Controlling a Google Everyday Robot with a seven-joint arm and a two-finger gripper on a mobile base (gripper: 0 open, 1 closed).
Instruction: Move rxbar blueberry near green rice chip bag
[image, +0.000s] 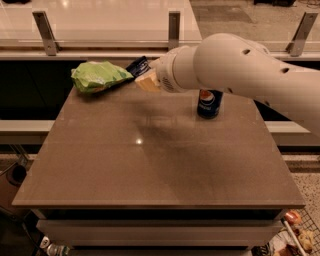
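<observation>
Jaws with rxbar blueberry (138, 65) between chip bag (97, 76) and can (209, 102); front tabletop (150, 170) free

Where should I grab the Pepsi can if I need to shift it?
Grip the Pepsi can across its round body at mid-height, probably coming in level from the near side: it stands upright with open table in front, and the arm hides its top. The gripper is at the far edge, beside the rxbar blueberry and green rice chip bag.
</observation>
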